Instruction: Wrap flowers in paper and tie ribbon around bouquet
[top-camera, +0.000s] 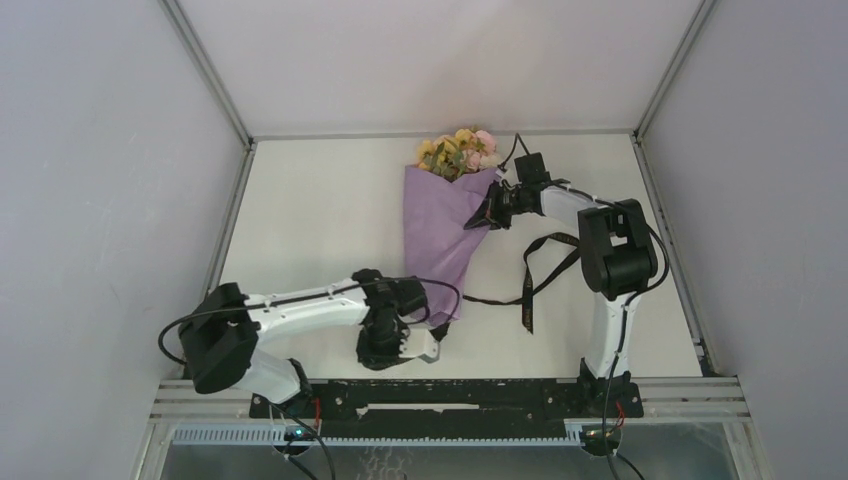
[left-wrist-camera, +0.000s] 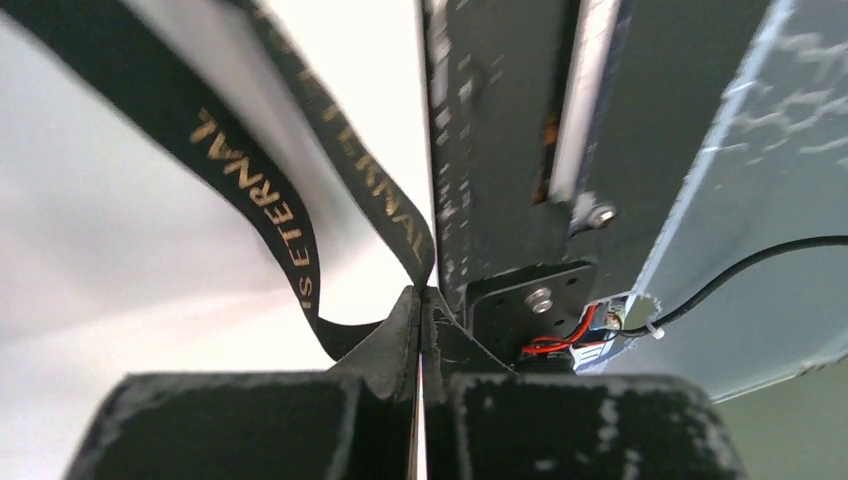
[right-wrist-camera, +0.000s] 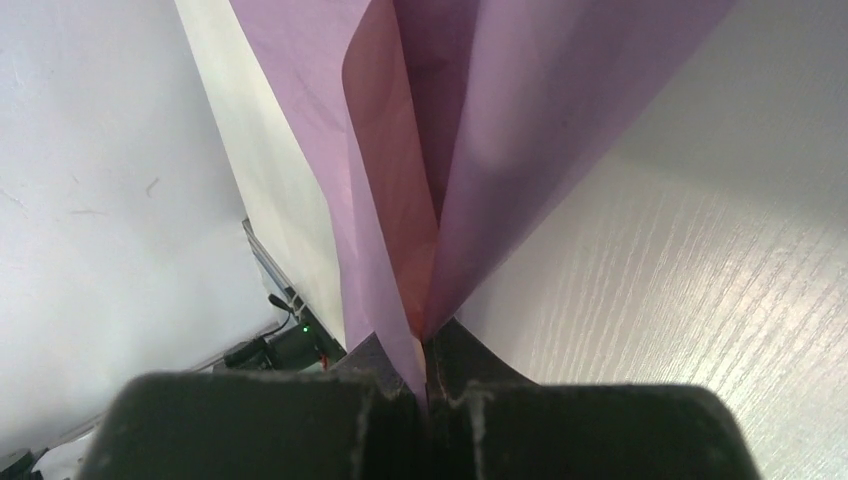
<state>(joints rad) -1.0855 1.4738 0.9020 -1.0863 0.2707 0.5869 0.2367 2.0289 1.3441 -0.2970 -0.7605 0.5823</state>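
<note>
Ribbon (top-camera: 527, 310) trailing beside bouquet (top-camera: 445, 230), grey walls (top-camera: 100, 150) around

Bouquet (top-camera: 440, 190): one.
Paper (top-camera: 445, 240): one lilac sheet, rolled to a cone.
Flowers (top-camera: 458, 152): one bunch; the single blooms are too small to count exactly.
Ribbon (top-camera: 545, 262): one black band.
Robot arms: two, the left arm (top-camera: 300, 308) and the right arm (top-camera: 560, 200).
Claws: two, the left claw (left-wrist-camera: 421, 300) and the right claw (right-wrist-camera: 425, 350), each with two fingers.
Surface (top-camera: 320, 210): one.

Lab test cell: grey panel walls (top-camera: 100, 170), white table (top-camera: 320, 220).
</note>
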